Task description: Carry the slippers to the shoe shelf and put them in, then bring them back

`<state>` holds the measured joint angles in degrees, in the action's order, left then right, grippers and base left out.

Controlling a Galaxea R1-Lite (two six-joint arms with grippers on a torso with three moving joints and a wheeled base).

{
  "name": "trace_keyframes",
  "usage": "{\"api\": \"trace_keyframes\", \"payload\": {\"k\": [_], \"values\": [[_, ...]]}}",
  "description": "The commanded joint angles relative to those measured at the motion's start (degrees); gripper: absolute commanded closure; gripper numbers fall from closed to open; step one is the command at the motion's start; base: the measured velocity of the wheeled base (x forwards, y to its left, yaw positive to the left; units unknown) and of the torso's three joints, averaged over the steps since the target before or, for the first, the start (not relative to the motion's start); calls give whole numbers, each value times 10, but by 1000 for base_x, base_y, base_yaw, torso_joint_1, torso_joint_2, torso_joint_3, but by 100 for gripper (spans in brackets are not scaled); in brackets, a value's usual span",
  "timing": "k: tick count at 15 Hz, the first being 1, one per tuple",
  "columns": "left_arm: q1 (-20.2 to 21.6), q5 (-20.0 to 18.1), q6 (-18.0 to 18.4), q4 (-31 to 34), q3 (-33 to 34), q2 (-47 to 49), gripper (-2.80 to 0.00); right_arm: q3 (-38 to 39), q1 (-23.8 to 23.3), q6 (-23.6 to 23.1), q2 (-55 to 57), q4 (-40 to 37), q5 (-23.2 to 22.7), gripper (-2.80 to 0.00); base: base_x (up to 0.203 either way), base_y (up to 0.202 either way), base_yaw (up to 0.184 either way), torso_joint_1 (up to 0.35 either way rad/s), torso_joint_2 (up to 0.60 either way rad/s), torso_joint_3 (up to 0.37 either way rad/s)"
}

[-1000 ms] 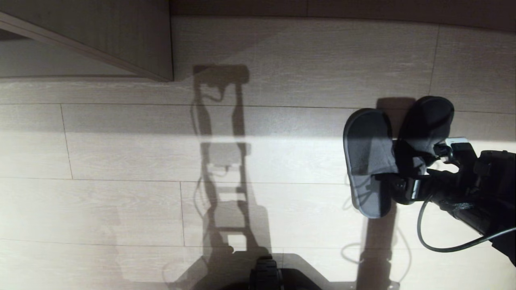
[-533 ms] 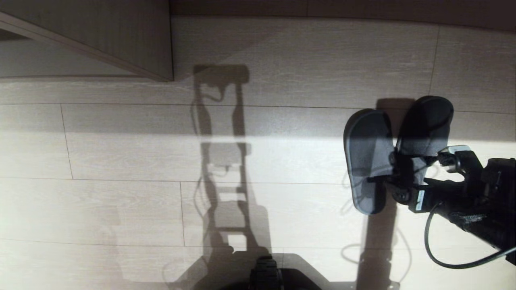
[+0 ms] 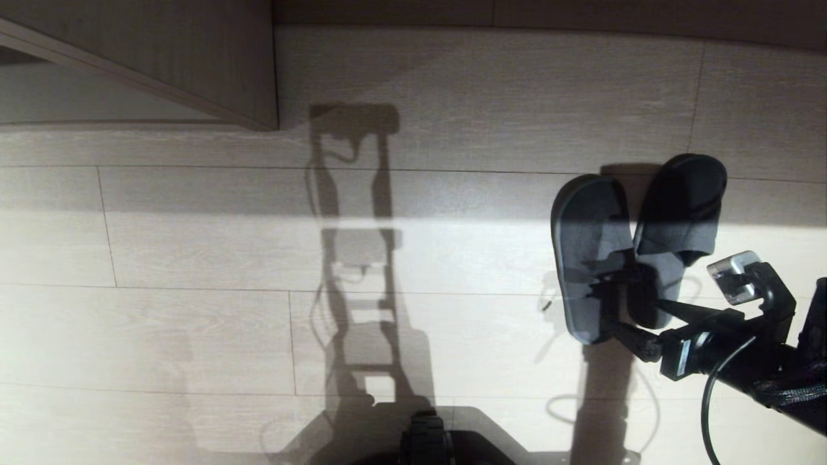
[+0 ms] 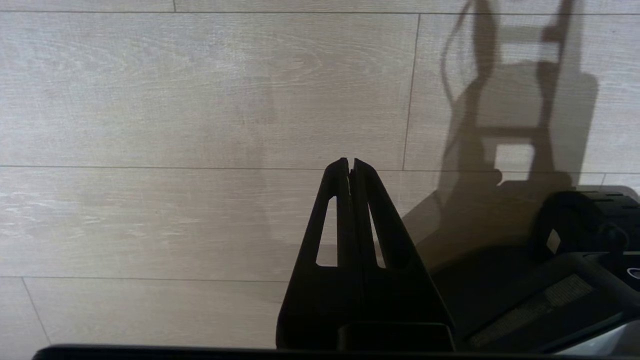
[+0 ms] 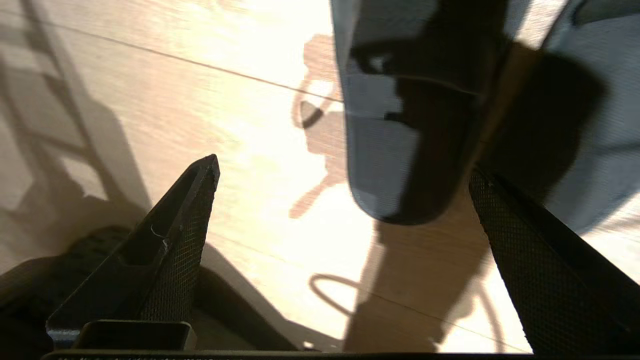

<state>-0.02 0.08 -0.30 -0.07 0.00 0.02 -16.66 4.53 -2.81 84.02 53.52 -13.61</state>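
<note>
- The floor (image 3: pixel 194 258) is pale wood planks.
- The slippers (image 3: pixel 591 258) lie flat on it, side by side, on the robot's right. Their long way runs away from the robot.
- The right gripper (image 3: pixel 630 321) sits at their near ends, fingers wide apart, holding nothing.
- The left gripper (image 4: pixel 350 165) has fingers pressed together.

A pair of flat grey-blue fabric slide slippers (image 3: pixel 636 245) lies side by side on a pale wood-plank floor (image 3: pixel 194 258), at the right. Just behind their heels, the robot's black right gripper (image 3: pixel 636 321) points toward them, its fingers spread apart, holding nothing. A light-brown wood-grain cabinet corner (image 3: pixel 194 58) fills the upper left.
</note>
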Motion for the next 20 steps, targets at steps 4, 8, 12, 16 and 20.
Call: {"api": "trace_keyframes", "payload": {"k": [4, 8, 12, 16, 20], "values": [[0, 0, 0, 0, 0, -1, 0, 1, 4, 0, 6, 20, -4, 0, 0, 0, 0, 0, 0, 0], [1, 0, 0, 0, 0, -1, 0, -6, 17, -13, 32, 47, 32, 0, 0, 0, 0, 0, 0, 0], [0, 0, 0, 0, 0, -1, 0, -8, 87, -31, 103, 59, 166, 0, 0, 0, 0, 0, 0, 0], [1, 0, 0, 0, 0, -1, 0, -11, 120, -53, 161, 177, 235, 0, 0, 0, 0, 0, 0, 0], [1, 0, 0, -1, 0, -1, 0, -64, 124, -61, 237, 267, 256, 0, 0, 0, 0, 0, 0, 0]]}}
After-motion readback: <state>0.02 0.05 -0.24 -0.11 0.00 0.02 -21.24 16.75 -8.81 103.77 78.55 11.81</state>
